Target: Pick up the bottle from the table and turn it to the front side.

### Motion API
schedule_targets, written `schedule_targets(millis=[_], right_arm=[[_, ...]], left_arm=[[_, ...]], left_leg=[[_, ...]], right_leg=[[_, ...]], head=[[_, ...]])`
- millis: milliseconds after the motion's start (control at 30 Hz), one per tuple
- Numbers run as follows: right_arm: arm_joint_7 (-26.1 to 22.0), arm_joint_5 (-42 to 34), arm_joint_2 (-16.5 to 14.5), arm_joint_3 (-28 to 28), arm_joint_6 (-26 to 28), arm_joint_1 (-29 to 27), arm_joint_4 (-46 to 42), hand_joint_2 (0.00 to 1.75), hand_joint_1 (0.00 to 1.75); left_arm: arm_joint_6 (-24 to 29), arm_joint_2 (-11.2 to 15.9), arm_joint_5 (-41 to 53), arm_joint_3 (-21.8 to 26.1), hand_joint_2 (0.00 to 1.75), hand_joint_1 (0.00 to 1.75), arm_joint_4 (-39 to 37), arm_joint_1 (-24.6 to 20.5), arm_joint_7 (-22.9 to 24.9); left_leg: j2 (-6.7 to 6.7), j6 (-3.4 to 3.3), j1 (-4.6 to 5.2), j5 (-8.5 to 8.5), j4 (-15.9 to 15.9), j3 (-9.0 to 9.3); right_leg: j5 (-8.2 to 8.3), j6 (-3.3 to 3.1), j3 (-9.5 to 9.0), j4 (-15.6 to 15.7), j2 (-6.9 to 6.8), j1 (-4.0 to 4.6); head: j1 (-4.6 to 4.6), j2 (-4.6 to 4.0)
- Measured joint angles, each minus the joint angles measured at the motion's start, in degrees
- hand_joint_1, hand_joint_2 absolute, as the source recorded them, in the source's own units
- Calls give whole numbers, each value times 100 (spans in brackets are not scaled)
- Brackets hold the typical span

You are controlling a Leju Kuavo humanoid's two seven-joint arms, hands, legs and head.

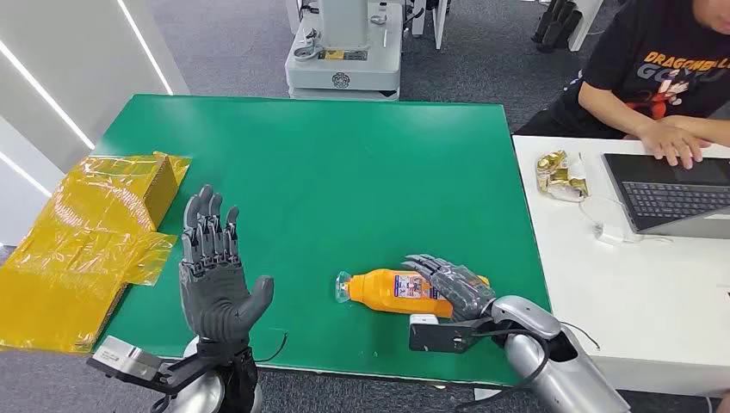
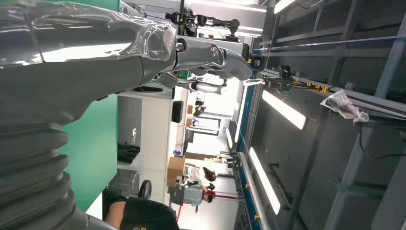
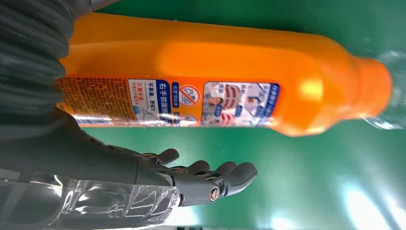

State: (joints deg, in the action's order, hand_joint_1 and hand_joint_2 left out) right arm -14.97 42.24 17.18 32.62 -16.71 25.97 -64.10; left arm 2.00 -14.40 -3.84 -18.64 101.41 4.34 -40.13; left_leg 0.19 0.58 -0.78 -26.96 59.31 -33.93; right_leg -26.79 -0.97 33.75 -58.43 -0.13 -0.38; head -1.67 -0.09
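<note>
green surface (image 1: 344, 172) seen from above, with an orange bottle lying on its side near the front edge.
yellow packaging (image 1: 86, 232) is draped over the left edge; the left hand (image 1: 215, 275) is raised, fingers spread, holding nothing; the bottle (image 1: 392, 291) is flanked by the right hand (image 1: 452, 288), fingers extended over it, not closed.

Showing the left hand (image 2: 143, 57) stretching out from the grey ribbed cover (image 2: 33, 158), fingers (image 2: 230, 60) reaching out straight, holding nothing. Showing a bit of green table (image 2: 95, 143) at 8 o'clock. Showing long ceiling lights (image 2: 282, 109) glowing at 3 o'clock, and a person (image 2: 139, 215) sitting at 6 o'clock.
</note>
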Motion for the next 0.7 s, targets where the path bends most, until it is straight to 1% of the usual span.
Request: schedule_targets(millis=[67, 200, 400, 567, 700], right_arm=[[20, 18, -22, 44, -38, 92, 127, 175, 0], [50, 72, -119, 212, -130, 441, 656, 175, 0], [142, 130, -242, 424, -67, 802, 1290, 175, 0], [473, 249, -364, 597, 130, 1027, 1674, 175, 0], [570, 262, -436, 692, 211, 1143, 1896, 175, 174]], left_arm=[[5, 0, -7, 0, 175, 0, -19, -19, 0], [39, 0, -44, 0, 175, 0, -100, -82, 0], [92, 0, -62, 1, 175, 0, -184, -126, 0], [125, 0, -62, 19, 175, 0, -209, -144, 0], [156, 0, -62, 32, 175, 0, -211, -144, 0]], left_leg=[[-1, 0, 0, 1, 0, 0], [-2, -1, 0, 2, 1, 0], [-2, -1, 0, 2, 1, 0], [-1, -1, 0, 2, 1, 0], [-2, -1, -1, 2, 1, 1]], right_leg=[[0, 0, 0, 0, -1, 0], [0, -1, 0, 0, -2, 0], [0, -1, 0, 0, -2, 0], [0, -1, 0, 0, -1, 0], [1, -1, -1, 0, -1, 0]], head=[[0, 0], [0, 0], [0, 0], [-1, 0], [-1, 0]])
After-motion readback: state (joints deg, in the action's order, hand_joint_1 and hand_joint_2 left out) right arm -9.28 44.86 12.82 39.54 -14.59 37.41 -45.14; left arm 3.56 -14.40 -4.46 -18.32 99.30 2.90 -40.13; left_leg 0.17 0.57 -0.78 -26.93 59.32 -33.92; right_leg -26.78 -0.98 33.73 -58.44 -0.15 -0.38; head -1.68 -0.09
